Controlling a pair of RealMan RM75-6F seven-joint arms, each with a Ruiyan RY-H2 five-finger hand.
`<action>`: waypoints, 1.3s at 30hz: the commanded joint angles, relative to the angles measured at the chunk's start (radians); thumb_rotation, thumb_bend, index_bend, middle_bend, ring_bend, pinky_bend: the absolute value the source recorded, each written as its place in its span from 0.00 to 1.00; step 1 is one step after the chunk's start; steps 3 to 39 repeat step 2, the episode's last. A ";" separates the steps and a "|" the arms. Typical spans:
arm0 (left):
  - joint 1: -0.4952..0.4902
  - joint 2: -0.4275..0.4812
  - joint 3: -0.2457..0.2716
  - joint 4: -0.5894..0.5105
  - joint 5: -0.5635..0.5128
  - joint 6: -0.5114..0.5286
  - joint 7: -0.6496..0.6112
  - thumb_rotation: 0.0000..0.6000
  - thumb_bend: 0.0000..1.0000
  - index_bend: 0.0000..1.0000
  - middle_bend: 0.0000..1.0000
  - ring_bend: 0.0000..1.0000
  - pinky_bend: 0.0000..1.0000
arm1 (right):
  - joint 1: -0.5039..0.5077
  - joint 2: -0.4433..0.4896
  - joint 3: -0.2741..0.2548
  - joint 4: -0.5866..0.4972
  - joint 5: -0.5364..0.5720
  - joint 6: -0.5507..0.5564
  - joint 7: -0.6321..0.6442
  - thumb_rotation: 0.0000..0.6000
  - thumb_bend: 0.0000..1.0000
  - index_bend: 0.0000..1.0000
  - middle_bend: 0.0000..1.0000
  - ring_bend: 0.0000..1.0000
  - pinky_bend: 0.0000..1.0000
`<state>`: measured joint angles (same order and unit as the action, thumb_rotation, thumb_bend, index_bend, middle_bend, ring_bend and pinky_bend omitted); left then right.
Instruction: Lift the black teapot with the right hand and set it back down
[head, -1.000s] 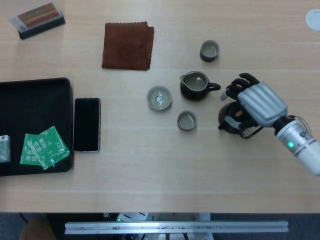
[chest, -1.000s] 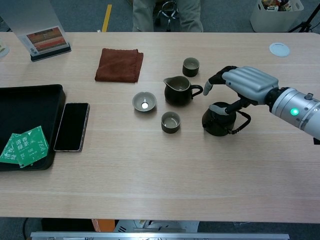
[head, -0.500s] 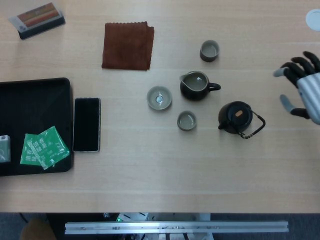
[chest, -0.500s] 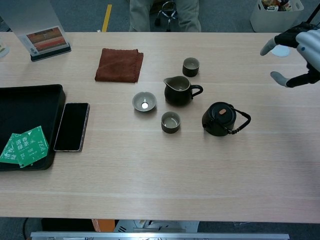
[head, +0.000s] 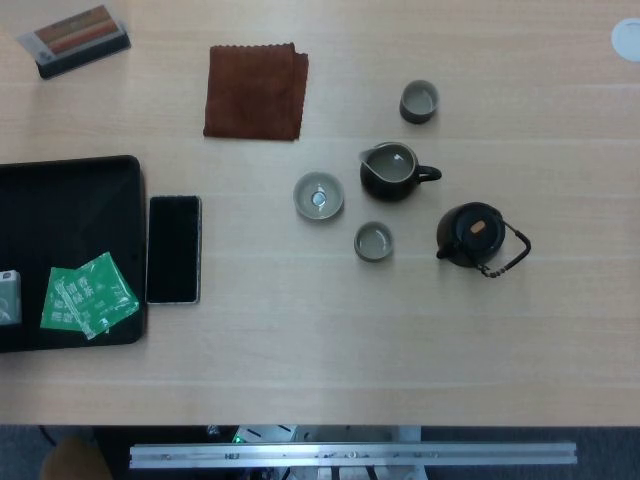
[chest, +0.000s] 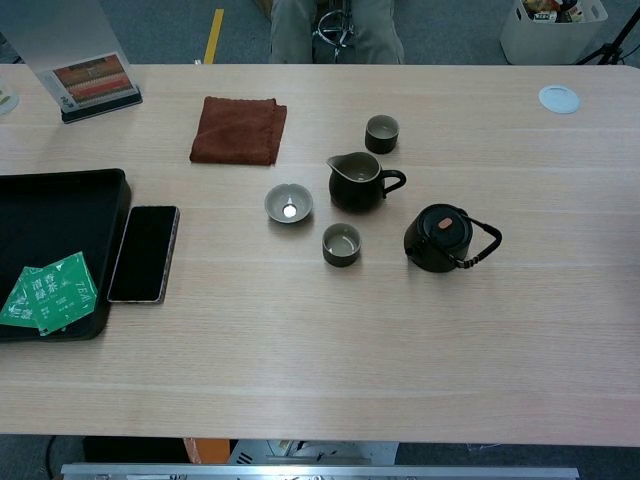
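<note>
The black teapot (head: 472, 235) (chest: 438, 238) stands upright on the wooden table, right of centre, lid on and its loop handle lying to the right. Nothing touches it. Neither hand shows in the head view or the chest view.
A dark pitcher (head: 390, 172) and three small cups (head: 318, 196) (head: 373, 241) (head: 419, 101) sit left of and behind the teapot. A brown cloth (head: 255, 90) lies further back. A phone (head: 174, 249) and a black tray (head: 60, 200) with green tea packets are at the left.
The right hand, which hung over the teapot a second ago, drew away to the right and has left both views. The teapot stays in the same spot.
</note>
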<state>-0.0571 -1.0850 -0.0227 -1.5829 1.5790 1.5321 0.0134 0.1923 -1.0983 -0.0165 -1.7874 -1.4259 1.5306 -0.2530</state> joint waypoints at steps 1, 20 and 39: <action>0.000 0.003 0.001 -0.008 -0.006 -0.004 0.009 1.00 0.38 0.11 0.15 0.00 0.04 | -0.003 0.001 0.005 0.002 -0.005 -0.006 0.004 1.00 0.34 0.32 0.30 0.18 0.10; -0.001 0.004 0.002 -0.010 -0.008 -0.006 0.012 1.00 0.38 0.11 0.15 0.00 0.04 | -0.003 0.001 0.007 0.003 -0.007 -0.010 0.005 0.99 0.34 0.32 0.30 0.18 0.10; -0.001 0.004 0.002 -0.010 -0.008 -0.006 0.012 1.00 0.38 0.11 0.15 0.00 0.04 | -0.003 0.001 0.007 0.003 -0.007 -0.010 0.005 0.99 0.34 0.32 0.30 0.18 0.10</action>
